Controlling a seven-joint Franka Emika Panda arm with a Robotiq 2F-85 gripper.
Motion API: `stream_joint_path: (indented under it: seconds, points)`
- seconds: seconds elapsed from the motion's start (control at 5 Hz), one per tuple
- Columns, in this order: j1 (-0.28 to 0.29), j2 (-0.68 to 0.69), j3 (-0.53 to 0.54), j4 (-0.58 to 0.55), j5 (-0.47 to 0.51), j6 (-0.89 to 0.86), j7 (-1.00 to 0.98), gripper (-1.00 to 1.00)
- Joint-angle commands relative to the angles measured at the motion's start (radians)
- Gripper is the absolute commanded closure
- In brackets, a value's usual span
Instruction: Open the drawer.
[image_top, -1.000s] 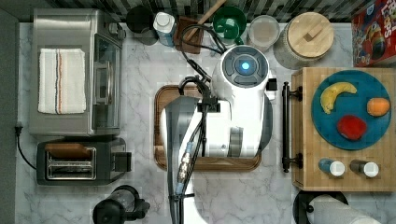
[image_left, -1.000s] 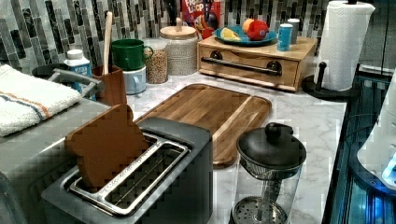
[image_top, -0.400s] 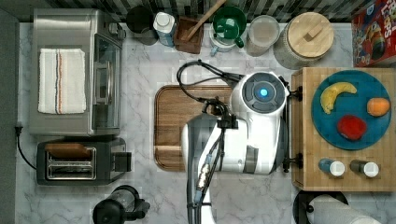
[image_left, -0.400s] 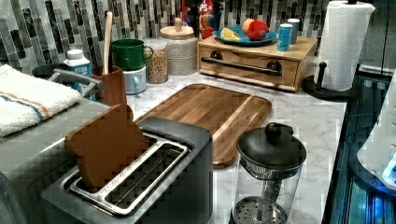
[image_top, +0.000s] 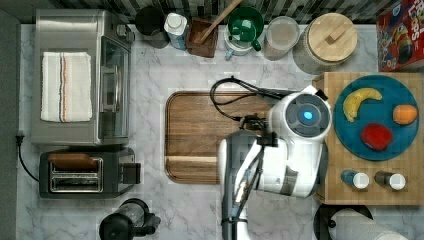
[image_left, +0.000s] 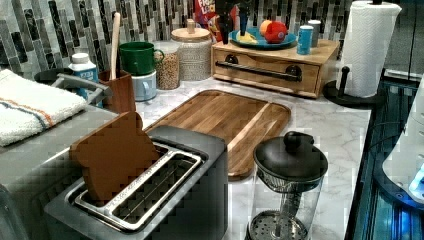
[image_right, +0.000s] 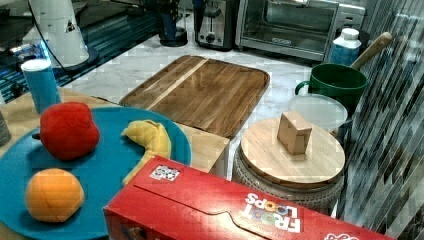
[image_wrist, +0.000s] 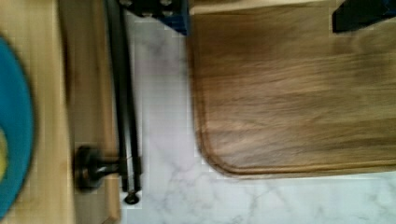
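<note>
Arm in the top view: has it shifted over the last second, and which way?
Yes. The arm has moved toward the top view's right, still partly over the wooden tray, and now overlaps the drawer unit's front edge.

The drawer (image_wrist: 88, 70) shows its pale wooden front with the long black bar handle (image_wrist: 122, 93) running along it (one round mount visible). A strip of marbled table (image_wrist: 163, 116) separates it from the darker wooden tray (image_wrist: 299, 93). A blue plate (image_wrist: 14, 126) sits on the unit's top.
</note>
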Motion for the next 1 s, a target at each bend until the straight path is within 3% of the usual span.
stream_joint_path:
  seconds: [0.2, 1.0]
  points:
    - [-0.058, -0.001, -0.031, -0.084, -0.017, 0.150, -0.168, -1.00]
    - [-0.103, 0.079, -0.038, -0.190, -0.033, 0.422, -0.212, -1.00]
